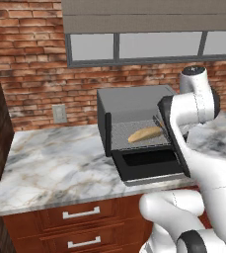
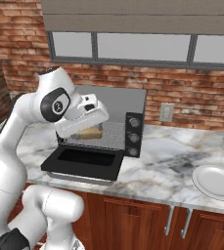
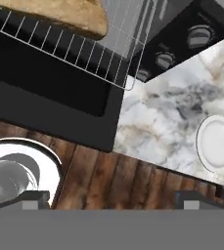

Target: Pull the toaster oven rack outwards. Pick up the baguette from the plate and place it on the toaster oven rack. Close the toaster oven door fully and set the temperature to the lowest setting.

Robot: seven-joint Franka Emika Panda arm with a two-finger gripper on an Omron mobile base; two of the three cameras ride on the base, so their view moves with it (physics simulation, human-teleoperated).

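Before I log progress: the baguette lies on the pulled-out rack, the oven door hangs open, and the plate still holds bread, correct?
Not quite: the plate is empty, as the right base view shows. The baguette does lie on the pulled-out rack, and the oven door hangs open.

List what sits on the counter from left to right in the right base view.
toaster oven door, dropped open → baguette on the rack → column of three knobs → wall outlet → empty white plate.
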